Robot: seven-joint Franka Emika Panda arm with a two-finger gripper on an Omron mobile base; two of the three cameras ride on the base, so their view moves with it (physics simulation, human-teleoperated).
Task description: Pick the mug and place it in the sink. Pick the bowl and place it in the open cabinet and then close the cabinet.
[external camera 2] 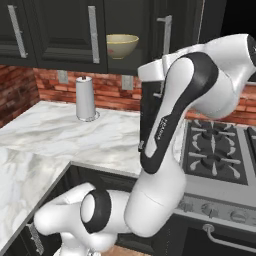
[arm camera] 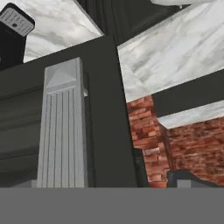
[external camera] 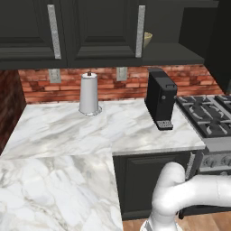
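End effector (arm camera: 127, 177) up close against the edge of the open door (arm camera: 100, 109) of the cabinet (external camera 2: 65, 30), right beside its ribbed silver bar handle (arm camera: 63, 127); one dark fingertip (arm camera: 188, 178) poking up at the bottom of the hand view, the other hidden, so clenched or released cannot be told. Nothing seen held.

Bowl (external camera 2: 122, 45) sitting upright on the dark inner shelf (external camera 2: 125, 64) of the cabinet, cream with a thin darker rim, framed between a shut door and the open one; glimpsed as a sliver (external camera: 147, 39) past the door edge in the left base view.

Down on the marble tabletop (external camera: 67, 131): paper towel roll (external camera: 89, 94) standing upright near the brick backsplash (external camera: 108, 85), black coffee machine (external camera: 160, 98) well apart from it, just beside the stove (external camera: 207, 115).
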